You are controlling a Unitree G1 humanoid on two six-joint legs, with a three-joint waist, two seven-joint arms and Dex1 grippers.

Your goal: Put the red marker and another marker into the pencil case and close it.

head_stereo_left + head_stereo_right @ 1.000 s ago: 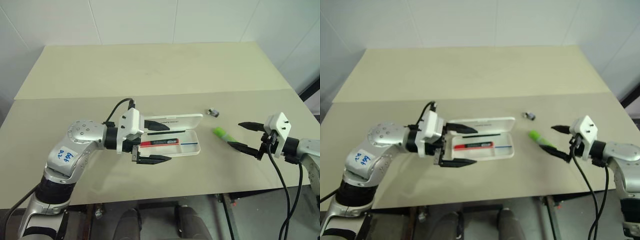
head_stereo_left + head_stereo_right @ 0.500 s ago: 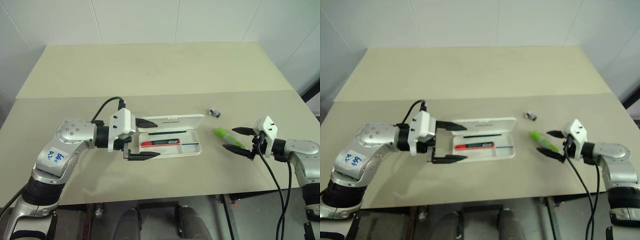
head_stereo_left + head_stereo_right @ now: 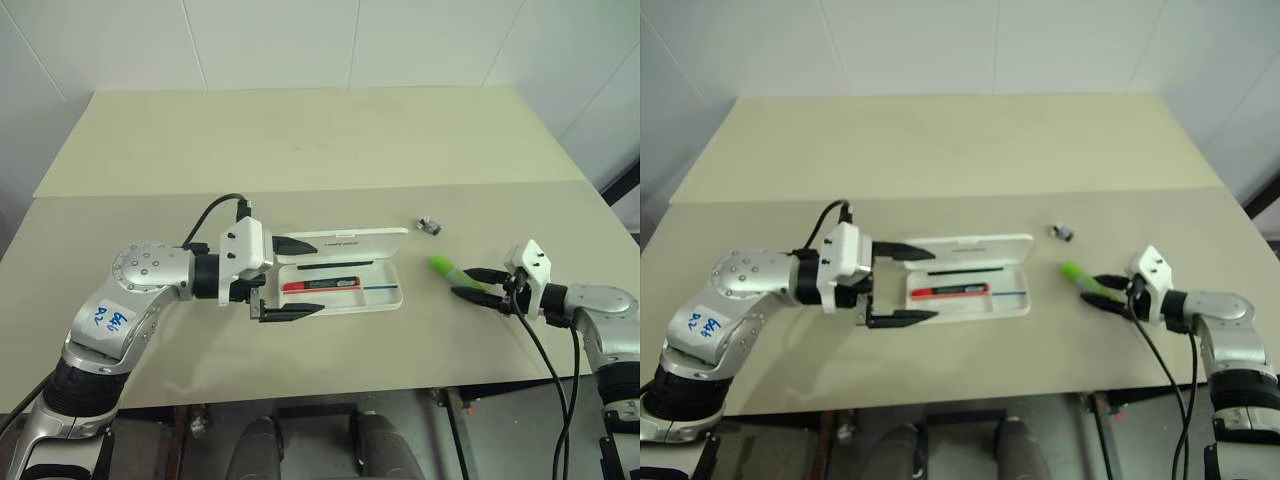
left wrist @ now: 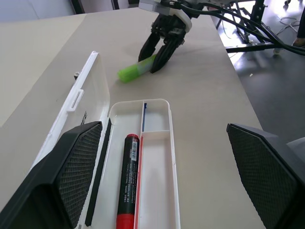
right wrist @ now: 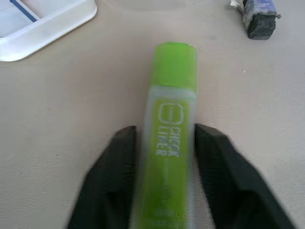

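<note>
my right gripper (image 3: 1107, 293) has dropped to the table and its fingers have drawn in on the green marker (image 5: 170, 124), pinching its rear end, cap pointing at the pencil case (image 3: 385, 297). grip's far back, so i reckon it could pivot or slip on the lift. left gripper (image 3: 290, 278) hangs wide open, empty, astride the case's near end, lid up. red marker (image 4: 127, 183) lies inside. small grey object (image 3: 429, 225) sits beyond.
</note>
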